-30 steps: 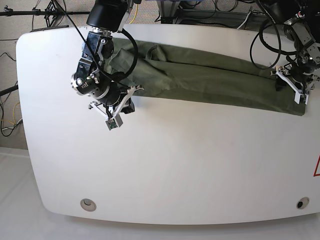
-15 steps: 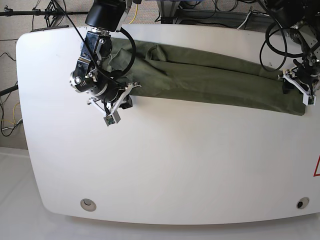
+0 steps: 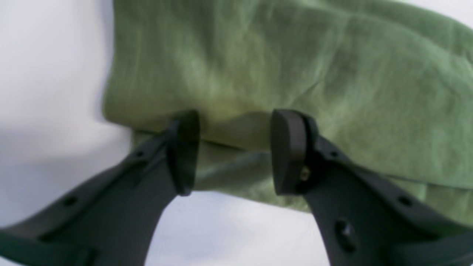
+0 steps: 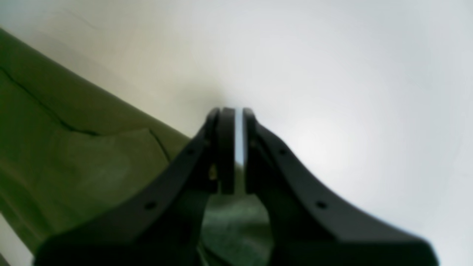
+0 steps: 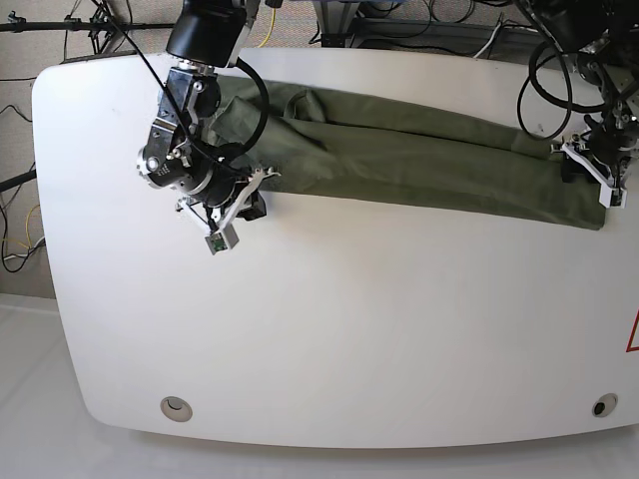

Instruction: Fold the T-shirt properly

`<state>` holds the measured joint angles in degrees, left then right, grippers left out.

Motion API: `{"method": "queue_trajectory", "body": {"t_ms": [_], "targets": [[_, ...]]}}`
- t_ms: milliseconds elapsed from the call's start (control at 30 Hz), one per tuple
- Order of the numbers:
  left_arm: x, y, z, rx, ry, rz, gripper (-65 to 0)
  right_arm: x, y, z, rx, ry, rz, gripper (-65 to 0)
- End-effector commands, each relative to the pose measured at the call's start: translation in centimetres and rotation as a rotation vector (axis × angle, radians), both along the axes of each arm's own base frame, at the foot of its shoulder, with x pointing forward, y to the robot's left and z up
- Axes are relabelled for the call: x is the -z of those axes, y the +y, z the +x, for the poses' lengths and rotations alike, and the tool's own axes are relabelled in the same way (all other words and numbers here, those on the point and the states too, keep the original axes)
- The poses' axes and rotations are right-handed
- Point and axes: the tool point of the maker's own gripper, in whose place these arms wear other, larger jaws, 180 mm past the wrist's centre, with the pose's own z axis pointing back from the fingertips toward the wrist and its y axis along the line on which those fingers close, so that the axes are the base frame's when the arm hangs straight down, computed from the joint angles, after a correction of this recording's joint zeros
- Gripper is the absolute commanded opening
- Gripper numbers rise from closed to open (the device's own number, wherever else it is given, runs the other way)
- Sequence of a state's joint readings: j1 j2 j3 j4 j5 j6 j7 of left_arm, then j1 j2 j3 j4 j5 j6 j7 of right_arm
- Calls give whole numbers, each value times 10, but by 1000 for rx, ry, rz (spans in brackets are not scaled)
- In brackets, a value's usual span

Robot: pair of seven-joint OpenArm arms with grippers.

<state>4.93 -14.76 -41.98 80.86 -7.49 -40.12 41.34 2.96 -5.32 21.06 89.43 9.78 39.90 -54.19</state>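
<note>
A soft, limp T-shirt (image 5: 419, 160) lies in a long band across the upper table (image 5: 329, 329), the left gripper (image 3: 232, 151) half-open astride its layered end, the right gripper (image 4: 232, 151) closed and empty beside it.

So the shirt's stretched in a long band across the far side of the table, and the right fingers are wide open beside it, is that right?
Not quite. The T-shirt does lie in a long band across the far side of the table, but the right gripper isn't wide open: its fingers are shut, with only a sliver between them. The right wrist view shows it.
</note>
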Motion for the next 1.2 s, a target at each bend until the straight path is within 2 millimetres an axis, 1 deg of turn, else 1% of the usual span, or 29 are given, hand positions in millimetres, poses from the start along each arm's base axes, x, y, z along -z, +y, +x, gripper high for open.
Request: {"method": "queue_trajectory", "body": {"t_ms": [0,33,100,167,233,300,500,567,633,667,700,800,900,1000,1067,1167], "targets": [[-21,21,1,-9,-40,64,-323,-14,-10,11,18,-57,12,-617],[-22,23,0,-13,-41,69,-297,-14,-10,11,21,-59,20,-617],[-22,25,-2,-18,-38,70,-271,-16,-10,9,24,-66,31,-616],[-20,26,-3,-21,-34,66,-259,-17,-9,7,25,-70,37,-614],[-20,27,-4,-30,-31,62,-231,-28,-6,4,27,-97,38,-608],[-19,25,-2,-25,-30,61,-223,-36,-3,1,22,-108,37,-603],[-20,24,0,-21,-30,65,-234,-60,5,-4,9,-138,61,-596],[-19,22,1,-21,-36,61,-254,-77,15,0,0,-173,118,-600],[-20,22,1,-21,-37,60,-258,-79,18,0,-5,-173,135,-602],[-4,9,-5,-15,1,26,-250,-61,11,-12,-6,-106,100,-601],[-4,9,-4,-15,-1,26,-250,-63,10,-12,-5,-113,95,-601],[-10,9,3,-18,-21,28,-250,-73,8,-10,-4,-144,81,-601],[-12,11,5,-21,-28,29,-250,-84,4,-8,2,-181,63,-601],[-14,12,6,-20,-31,35,-250,-91,3,-7,3,-202,54,-601],[-22,14,11,-17,-52,49,-250,-92,3,-7,4,-202,52,-601],[-43,19,18,-21,-103,85,-250,-91,-1,-8,1,-200,39,-601]]}}
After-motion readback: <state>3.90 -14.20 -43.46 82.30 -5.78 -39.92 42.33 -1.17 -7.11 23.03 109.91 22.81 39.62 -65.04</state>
